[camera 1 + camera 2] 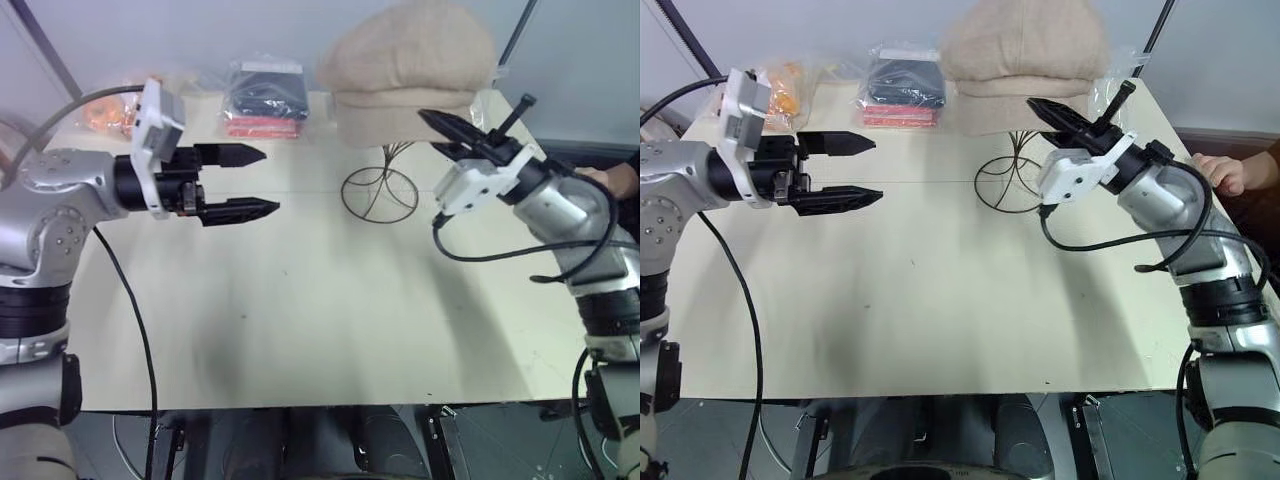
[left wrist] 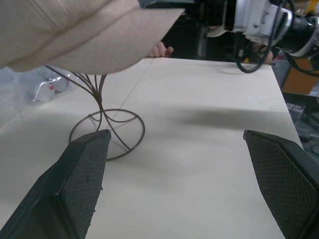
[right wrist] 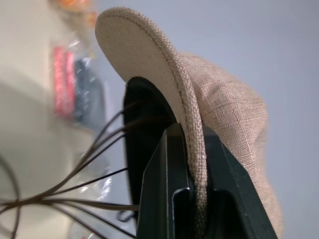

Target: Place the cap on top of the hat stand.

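- My right gripper (image 1: 432,121) is clamped on the brim edge of the cap (image 1: 410,62). The right wrist view shows it best: the stitched rim sits squeezed between my two black fingers (image 3: 167,199).
- The cap is up over the hat stand (image 1: 381,186), crown on top and brim facing me. The stand's curved wires run up underneath it. Pretty sure it's resting on the cage, but the cap hides the top of the wires, so I can't say how well it's seated.
- The stand's round ring base sits on the pale table (image 1: 300,320), toward the far edge, a bit right of centre.
- My left gripper (image 1: 262,182) is wide open and holding nothing. It's held up over the left side of the table, pointing sideways toward the stand and well apart from it. In the left wrist view both of its pads (image 2: 82,184) frame the stand's base with a big gap between them.
- Along the far edge there's a clear bag of dark folded stuff with a red strip (image 1: 266,98), just left of the cap.
- Further left, another clear bag with something orange (image 1: 785,82) in it.
- A person's hand (image 1: 1220,172) rests at the right edge of the table, just behind my right arm.
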Controlling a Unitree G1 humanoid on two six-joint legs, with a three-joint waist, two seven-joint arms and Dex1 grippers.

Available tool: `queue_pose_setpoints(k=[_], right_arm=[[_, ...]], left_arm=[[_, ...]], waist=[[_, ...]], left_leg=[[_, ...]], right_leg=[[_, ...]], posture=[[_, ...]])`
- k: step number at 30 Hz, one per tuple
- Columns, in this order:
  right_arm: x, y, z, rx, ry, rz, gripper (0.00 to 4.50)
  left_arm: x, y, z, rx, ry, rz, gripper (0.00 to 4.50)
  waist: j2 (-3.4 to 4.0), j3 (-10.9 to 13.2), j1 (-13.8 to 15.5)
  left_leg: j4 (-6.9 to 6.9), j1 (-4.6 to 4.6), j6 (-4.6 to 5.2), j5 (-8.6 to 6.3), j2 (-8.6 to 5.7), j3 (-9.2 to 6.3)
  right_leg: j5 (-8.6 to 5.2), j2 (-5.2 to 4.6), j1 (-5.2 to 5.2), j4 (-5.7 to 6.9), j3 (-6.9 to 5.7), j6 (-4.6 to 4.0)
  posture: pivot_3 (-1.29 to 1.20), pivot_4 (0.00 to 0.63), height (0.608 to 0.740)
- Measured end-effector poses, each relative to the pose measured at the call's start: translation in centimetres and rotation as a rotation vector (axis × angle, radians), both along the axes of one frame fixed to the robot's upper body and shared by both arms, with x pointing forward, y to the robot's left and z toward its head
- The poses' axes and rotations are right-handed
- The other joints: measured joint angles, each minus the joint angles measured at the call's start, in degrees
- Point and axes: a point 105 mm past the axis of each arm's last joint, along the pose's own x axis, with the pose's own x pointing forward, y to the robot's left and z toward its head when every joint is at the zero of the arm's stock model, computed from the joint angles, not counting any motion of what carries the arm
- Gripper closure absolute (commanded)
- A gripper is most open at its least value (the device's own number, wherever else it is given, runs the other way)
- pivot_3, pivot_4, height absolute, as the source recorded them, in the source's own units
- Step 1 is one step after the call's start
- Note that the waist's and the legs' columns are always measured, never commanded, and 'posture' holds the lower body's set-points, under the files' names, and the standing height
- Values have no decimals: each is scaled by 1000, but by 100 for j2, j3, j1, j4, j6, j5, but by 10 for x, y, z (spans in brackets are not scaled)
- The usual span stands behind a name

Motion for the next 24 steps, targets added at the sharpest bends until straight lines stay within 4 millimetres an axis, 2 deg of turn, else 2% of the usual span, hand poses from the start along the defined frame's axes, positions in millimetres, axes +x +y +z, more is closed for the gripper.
queue_pose_setpoints(k=[3,5,8,14,18,21,24], right_arm=[[7,-7,-17,-26,59,11,4449],[12,-10,-20,-30,77,8,4449],[17,-13,-19,-25,84,-2,3530],[23,-17,-27,-33,112,-32,428],[13,-22,-36,-59,129,-47,428],[0,-38,-45,-54,199,-86,428],[-20,-53,-43,9,322,-113,428]], left_arm=[[0,1,1,0,-4,4,0],[0,1,2,-3,-9,8,0],[-1,2,5,-7,-24,15,0],[-1,3,6,-11,-28,26,0],[0,3,6,-12,-28,29,0],[2,4,7,-16,-25,31,0],[4,7,8,-17,-20,34,0]], waist=[[0,0,-2],[0,0,-3],[0,0,-2],[1,1,7],[1,1,34],[1,1,45],[3,2,49]], left_leg=[[0,0,0,0,0,1],[0,2,-1,0,0,1],[0,4,-1,1,0,1],[0,3,-1,1,-1,1],[-1,2,-1,1,-1,0],[0,2,-1,1,-2,1],[0,2,-1,0,-1,-1]], right_leg=[[0,0,0,1,1,0],[0,0,0,2,2,0],[0,0,1,2,2,0],[0,-2,2,2,3,0],[0,-2,2,0,2,0],[0,-4,3,1,2,1],[0,-5,6,1,2,1]], posture=[[0,150,740],[0,150,740],[0,150,740],[0,150,740],[0,150,740],[0,150,740],[0,150,740]])
